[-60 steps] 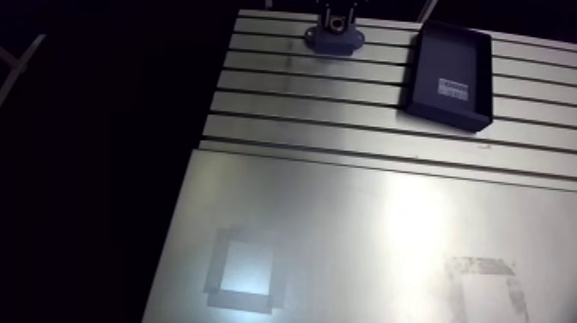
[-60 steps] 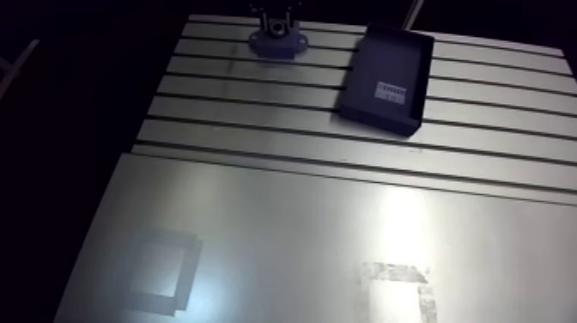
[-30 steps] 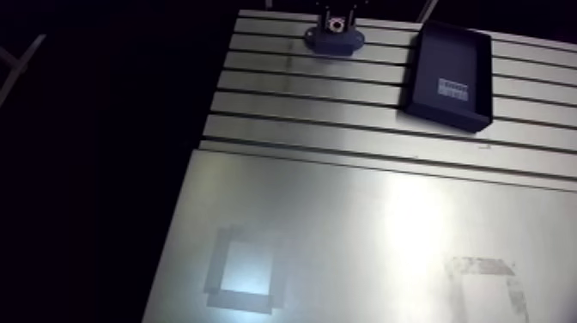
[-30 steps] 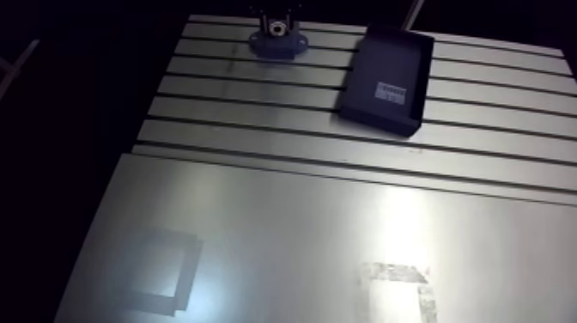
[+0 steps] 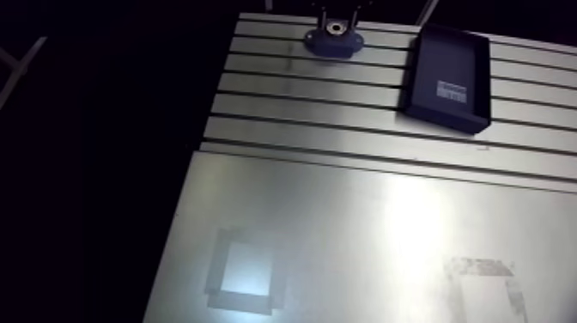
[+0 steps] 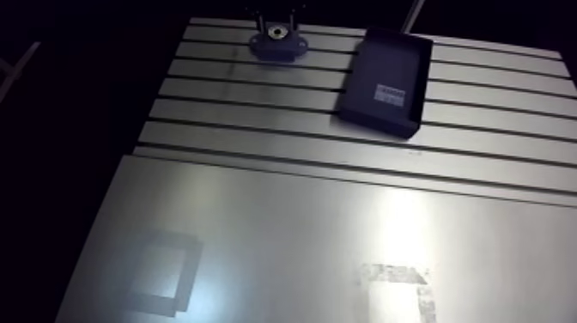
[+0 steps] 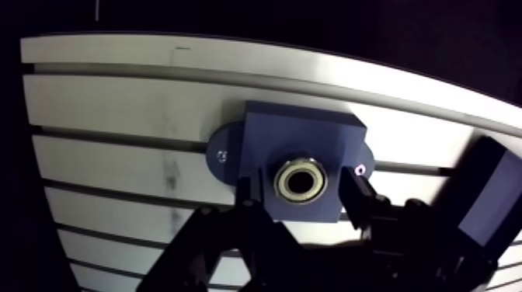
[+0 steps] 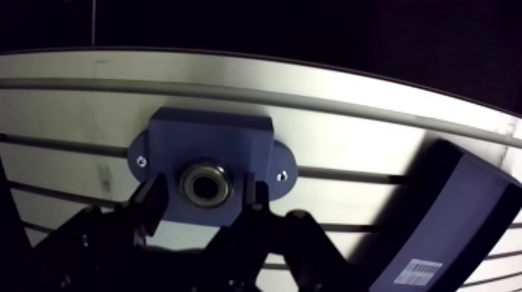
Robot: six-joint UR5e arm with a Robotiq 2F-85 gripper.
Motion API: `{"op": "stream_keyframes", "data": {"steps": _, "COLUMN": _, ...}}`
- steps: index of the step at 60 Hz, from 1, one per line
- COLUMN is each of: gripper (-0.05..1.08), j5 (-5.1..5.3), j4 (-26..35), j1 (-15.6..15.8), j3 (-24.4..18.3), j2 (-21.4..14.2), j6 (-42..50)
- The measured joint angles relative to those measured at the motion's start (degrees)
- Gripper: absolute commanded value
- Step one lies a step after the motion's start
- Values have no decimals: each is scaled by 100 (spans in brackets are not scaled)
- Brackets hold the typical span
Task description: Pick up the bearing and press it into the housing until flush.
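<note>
We're hovering the hand point(image 7: 301, 185) over the housing point(image 7: 299, 138), fingers point(image 7: 250, 203) released & straddling the bearing point(image 7: 284, 182), as it's prob. sitting inside approx. flush, needing no grip.

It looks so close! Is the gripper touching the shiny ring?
Apart. The wrist view shows blue housing between the bearing and each finger of the open gripper.
</note>
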Motion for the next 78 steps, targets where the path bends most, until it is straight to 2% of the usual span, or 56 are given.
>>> {"op": "stream_keyframes", "data": {"steps": 36, "gripper": 1, "j5": 7, "j4": 175, "j1": 20, "j3": -120, "j2": -322, "j6": 1}}
{"op": "stream_keyframes", "data": {"steps": 37, "gripper": 10, "j5": 6, "j4": 195, "j1": 21, "j3": -129, "j2": -333, "j6": 1}}
{"op": "stream_keyframes", "data": {"steps": 38, "gripper": 10, "j5": 6, "j4": 213, "j1": 21, "j3": -137, "j2": -343, "j6": 1}}
{"op": "stream_keyframes", "data": {"steps": 39, "gripper": 35, "j5": 6, "j4": 235, "j1": 21, "j3": -146, "j2": -355, "j6": 1}}
{"op": "stream_keyframes", "data": {"steps": 40, "gripper": 35, "j5": 5, "j4": 254, "j1": 22, "j3": -154, "j2": -364, "j6": 0}}
{"op": "stream_keyframes", "data": {"steps": 41, "gripper": 62, "j5": 5, "j4": 275, "j1": 22, "j3": -163, "j2": -373, "j6": 0}}
{"op": "stream_keyframes", "data": {"steps": 42, "gripper": 85, "j5": 5, "j4": 297, "j1": 21, "j3": -171, "j2": -383, "j6": -1}}
{"op": "stream_keyframes", "data": {"steps": 43, "gripper": 85, "j5": 5, "j4": 319, "j1": 19, "j3": -179, "j2": -390, "j6": -2}}
{"op": "stream_keyframes", "data": {"steps": 44, "gripper": 95, "j5": 7, "j4": 343, "j1": 17, "j3": -187, "j2": -399, "j6": -2}}
{"op": "stream_keyframes", "data": {"steps": 45, "gripper": 95, "j5": 8, "j4": 365, "j1": 15, "j3": -194, "j2": -406, "j6": -3}}
{"op": "stream_keyframes", "data": {"steps": 46, "gripper": 103, "j5": 10, "j4": 386, "j1": 13, "j3": -199, "j2": -413, "j6": -4}}
{"op": "stream_keyframes", "data": {"steps": 52, "gripper": 107, "j5": 22, "j4": 479, "j1": -6, "j3": -203, "j2": -443, "j6": -5}}
{"op": "stream_keyframes", "data": {"steps": 78, "gripper": 108, "j5": 54, "j4": 490, "j1": -75, "j3": -208, "j2": -440, "j6": 11}}
